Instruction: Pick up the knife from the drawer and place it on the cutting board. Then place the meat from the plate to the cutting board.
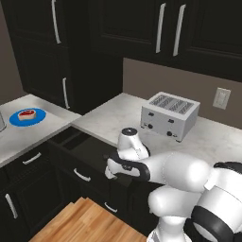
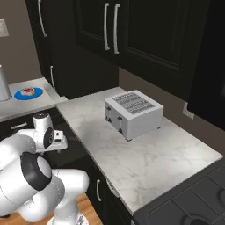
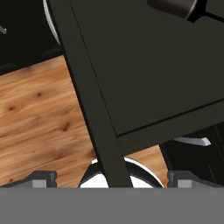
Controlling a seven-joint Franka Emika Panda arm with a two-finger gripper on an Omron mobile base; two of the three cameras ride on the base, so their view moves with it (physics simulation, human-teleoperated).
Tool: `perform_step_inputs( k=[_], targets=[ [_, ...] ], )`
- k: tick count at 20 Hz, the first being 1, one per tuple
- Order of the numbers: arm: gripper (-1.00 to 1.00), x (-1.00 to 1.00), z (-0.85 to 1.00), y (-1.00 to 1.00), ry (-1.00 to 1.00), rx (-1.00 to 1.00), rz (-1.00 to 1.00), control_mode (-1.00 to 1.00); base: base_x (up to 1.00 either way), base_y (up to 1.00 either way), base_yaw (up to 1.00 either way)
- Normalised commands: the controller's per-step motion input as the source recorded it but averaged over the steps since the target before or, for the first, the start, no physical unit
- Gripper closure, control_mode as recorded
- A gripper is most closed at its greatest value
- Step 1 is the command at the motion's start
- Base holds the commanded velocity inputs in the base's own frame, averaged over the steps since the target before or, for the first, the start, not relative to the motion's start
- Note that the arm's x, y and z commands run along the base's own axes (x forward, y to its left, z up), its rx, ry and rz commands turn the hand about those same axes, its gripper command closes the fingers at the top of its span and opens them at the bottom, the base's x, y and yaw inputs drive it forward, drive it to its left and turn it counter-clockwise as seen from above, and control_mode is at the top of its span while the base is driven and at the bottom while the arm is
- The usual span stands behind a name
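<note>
Round blue plate [image 1: 27, 116] holds the red, white-rimmed meat [image 1: 27, 113] near the marble counter's left edge. Drawer [image 3: 144, 70] open, interior matte black. Gripper [image 3: 111, 178] fingers spread wide, holding nothing.

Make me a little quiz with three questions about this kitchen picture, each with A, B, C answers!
1. Where is the meat?
A. on the toaster
B. on the plate
C. on the floor

2. What colour is the plate?
A. blue
B. yellow
C. green

3. Is the drawer under the counter open or shut?
A. shut
B. taken right out and lying on the floor
C. pulled open

Answers:
1. B, the red steak lies in the middle of the plate on the left counter.
2. A, the plate is bright blue in both base views.
3. C, the drawer sticks out from the cabinet and its dark inside shows, with the pincer hanging over its front edge.
</note>
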Motion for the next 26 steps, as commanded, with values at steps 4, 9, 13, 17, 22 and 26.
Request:
perform_step_inputs(
  k=[4, 9, 13, 17, 22, 26],
  targets=[
    [-1.00, 0.00, -0.05, 0.07, 0.00, 0.00, 0.00, -1.00, 0.00, 0.00, 0.00],
    [-1.00, 0.00, -0.03, 0.00, 0.00, 0.00, 0.00, -1.00, 0.00, 0.00, 0.00],
    [-1.00, 0.00, -0.19, 0.00, 0.00, 0.00, 0.00, -1.00, 0.00, 0.00, 0.00],
    [-1.00, 0.00, -0.33, 0.00, 0.00, 0.00, 0.01, -1.00, 0.00, 0.00, 0.00],
    [-1.00, 0.01, -0.22, 0.00, 0.00, 0.00, 0.02, -1.00, 0.00, 0.00, 0.00],
    [-1.00, 0.00, -0.23, 0.04, 0.00, 0.00, 0.02, -1.00, 0.00, 0.00, 0.00]
  ],
)
